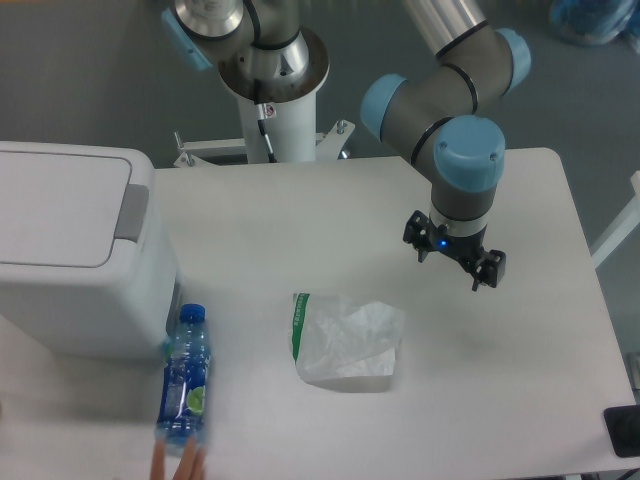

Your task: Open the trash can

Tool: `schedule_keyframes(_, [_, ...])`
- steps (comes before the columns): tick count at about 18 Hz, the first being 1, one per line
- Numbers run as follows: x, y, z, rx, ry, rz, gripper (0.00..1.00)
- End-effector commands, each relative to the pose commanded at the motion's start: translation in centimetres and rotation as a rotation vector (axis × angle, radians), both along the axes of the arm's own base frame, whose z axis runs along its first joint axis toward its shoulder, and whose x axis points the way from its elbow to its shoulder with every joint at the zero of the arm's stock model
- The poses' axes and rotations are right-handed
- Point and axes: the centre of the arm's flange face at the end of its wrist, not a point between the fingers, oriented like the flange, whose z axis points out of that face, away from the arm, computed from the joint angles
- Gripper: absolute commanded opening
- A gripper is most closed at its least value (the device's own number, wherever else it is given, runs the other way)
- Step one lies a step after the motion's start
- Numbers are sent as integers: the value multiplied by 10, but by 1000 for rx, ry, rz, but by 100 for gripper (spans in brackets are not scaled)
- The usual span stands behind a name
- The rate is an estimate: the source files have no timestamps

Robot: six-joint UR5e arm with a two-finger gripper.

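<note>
Your trash can [70, 260] sits at the far left of the tabletop [300, 220], partly cut by the frame edge; lid is flat and shut, grey push tab [133, 212] on its right rim. Just beside the can's lower right corner you've got a blue-capped water bottle [186, 375], and at the bottom edge fingertips of a person's hand [178, 464] touch or nearly touch its base, can't tell which. Near mid-table lies a crumpled white plastic bag [347, 342] w/ a green stripe on its left side. Your gripper [456, 262] hangs over the right part of the tabletop, well apart from the can and right of the bag; fingers [489, 270] are spread apart w/ nothing between them.
</note>
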Motion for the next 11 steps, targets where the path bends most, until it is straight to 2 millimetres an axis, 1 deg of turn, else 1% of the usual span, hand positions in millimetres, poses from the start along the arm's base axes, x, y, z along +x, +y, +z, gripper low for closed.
schedule_keyframes(3, [0, 0, 1, 1, 1, -2, 100])
schedule_keyframes(6, [-1, 2, 5, 18, 1, -2, 100])
schedule_keyframes(8, [0, 2, -1, 16, -12, -4, 100])
schedule_keyframes(11, [2, 1, -3, 18, -17, 42, 100])
